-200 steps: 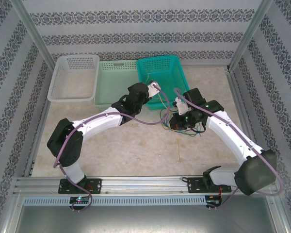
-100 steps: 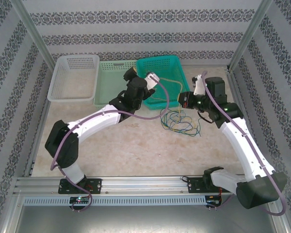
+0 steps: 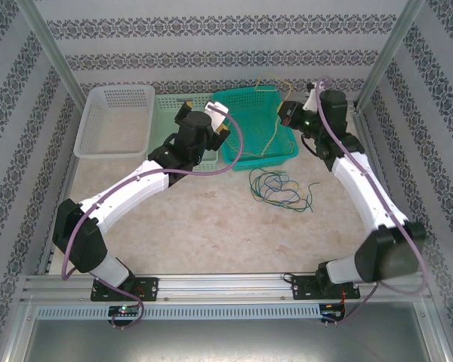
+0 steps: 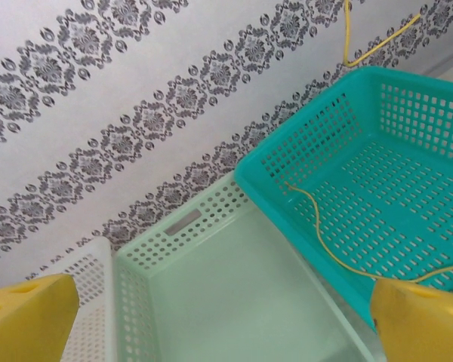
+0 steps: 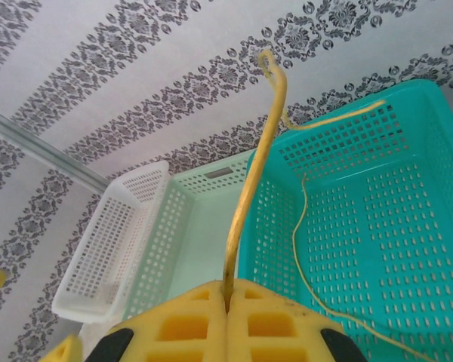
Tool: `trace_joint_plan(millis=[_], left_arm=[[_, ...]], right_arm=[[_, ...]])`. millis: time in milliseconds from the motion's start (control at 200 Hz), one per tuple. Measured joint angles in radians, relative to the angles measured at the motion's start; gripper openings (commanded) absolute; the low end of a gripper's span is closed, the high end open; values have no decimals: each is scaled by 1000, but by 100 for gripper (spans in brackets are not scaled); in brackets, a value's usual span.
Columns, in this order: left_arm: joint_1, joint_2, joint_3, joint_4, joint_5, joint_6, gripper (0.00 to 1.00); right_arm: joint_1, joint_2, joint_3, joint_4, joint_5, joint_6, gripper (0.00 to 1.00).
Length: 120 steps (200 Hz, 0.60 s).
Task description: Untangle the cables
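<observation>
My right gripper (image 3: 288,113) is raised at the back right, beside the teal basket (image 3: 245,92). Its pads (image 5: 181,324) are shut on the yellow cable (image 5: 253,181). That cable (image 3: 270,132) arches up from the grip and trails down into the teal basket (image 5: 347,128). The green and blue cables (image 3: 275,188) lie in a loose tangle on the table in front of the basket. My left gripper (image 4: 226,324) is open and holds nothing. It hovers over the pale green basket (image 4: 174,226), and the yellow cable (image 4: 317,226) lies just to its right.
A white basket (image 3: 84,128), a pale green basket (image 3: 166,98) and the teal basket stand in a row along the back wall. Metal frame posts (image 3: 381,60) rise at the back corners. Patterned walls close in the table on three sides.
The right gripper rose from the tangle and swung back beside the teal basket, drawing the yellow cable out. The left gripper opened and moved left over the pale green basket.
</observation>
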Motion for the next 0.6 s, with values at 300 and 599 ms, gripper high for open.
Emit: trace_joint_plan(millis=[300, 599], left_arm=[[0, -64, -139, -32, 17, -104, 100], [0, -95, -183, -43, 23, -154, 100]], right_arm=[[-2, 265, 82, 84, -84, -5, 0], [-2, 333, 55, 89, -128, -24, 0]])
